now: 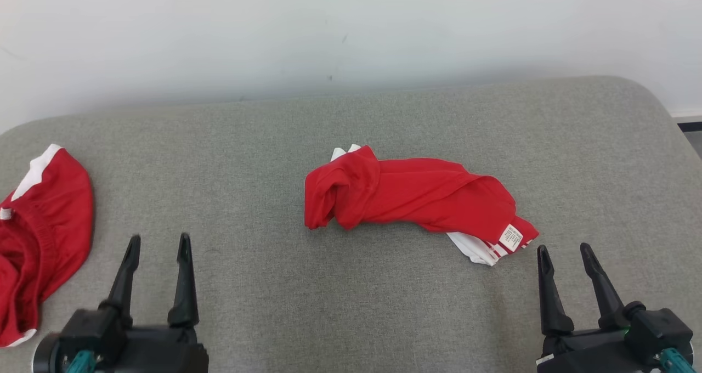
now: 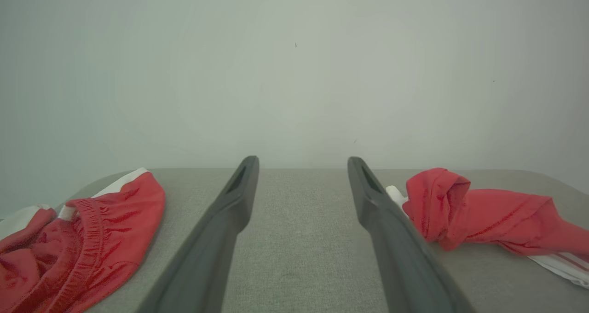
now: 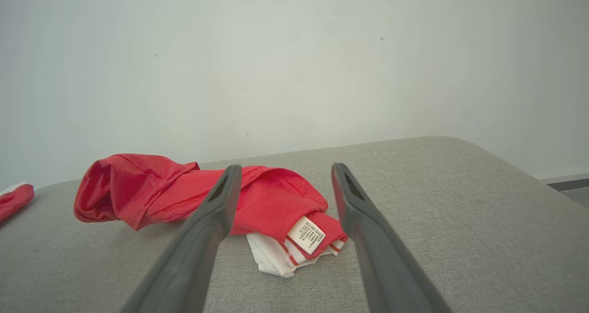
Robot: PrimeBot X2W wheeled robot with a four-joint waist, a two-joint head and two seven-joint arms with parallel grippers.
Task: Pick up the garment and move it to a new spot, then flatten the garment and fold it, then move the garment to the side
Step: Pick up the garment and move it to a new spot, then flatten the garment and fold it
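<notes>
Gaping empty alike, left end effector (image 2: 303, 159) near red cloth (image 2: 92, 239), right end effector (image 3: 286, 167) facing label (image 3: 307, 234) on garment (image 3: 138, 188)

The garment (image 1: 417, 197) lies centred on the cushion (image 1: 247, 137), another garment (image 1: 44, 236) far left.

2 red garments: crumpled garment (image 1: 417, 200) at centre, second garment (image 1: 44, 236) at 9 o'clock. 1 white label (image 1: 510, 237). 2 grippers: left gripper (image 1: 159, 239) at 7 o'clock, right gripper (image 1: 564, 248) at 5 o'clock, 2 fingers (image 1: 184, 285) each. 1 grey cushion (image 1: 274, 142).
</notes>
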